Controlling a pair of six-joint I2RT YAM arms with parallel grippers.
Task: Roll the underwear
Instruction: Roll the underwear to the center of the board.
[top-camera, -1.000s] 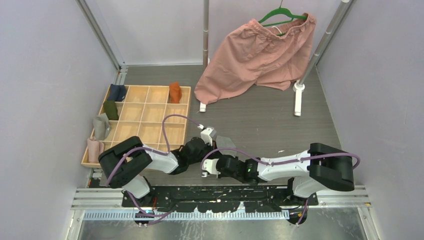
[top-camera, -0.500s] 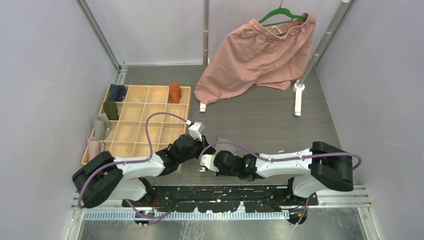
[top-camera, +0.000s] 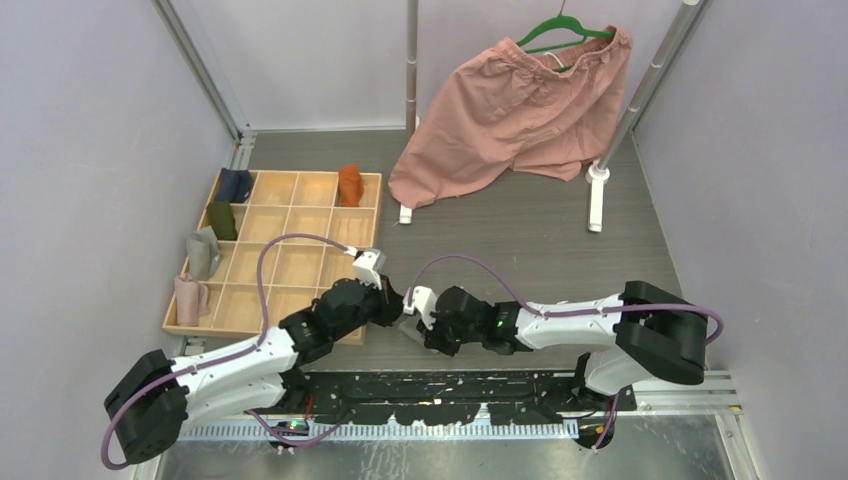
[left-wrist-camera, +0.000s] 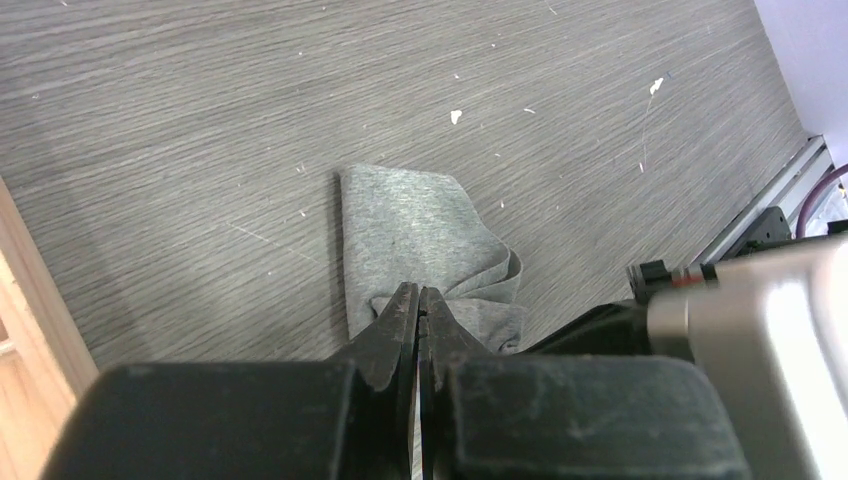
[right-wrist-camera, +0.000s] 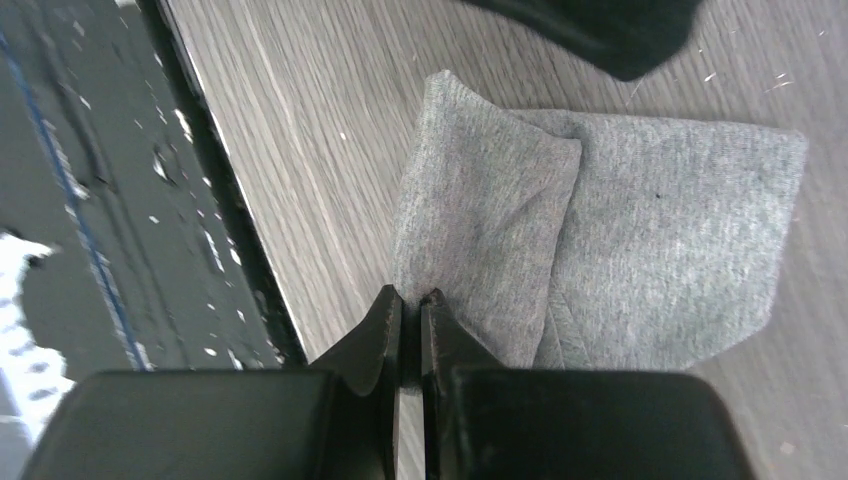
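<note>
Right tool tight on grey underwear (left-wrist-camera: 410, 225)

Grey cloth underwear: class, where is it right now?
Top view: the grey cloth underwear lies near the table's front edge, held by right tool, right of the wooden tray.

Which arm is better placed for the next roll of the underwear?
Right, probably: the right fingers pinch the folded-over flap of the grey underwear, ready to turn it; the left fingers hold nothing.

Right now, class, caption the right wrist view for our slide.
Right tool pinching the edge of folded grey underwear on a table.
</note>
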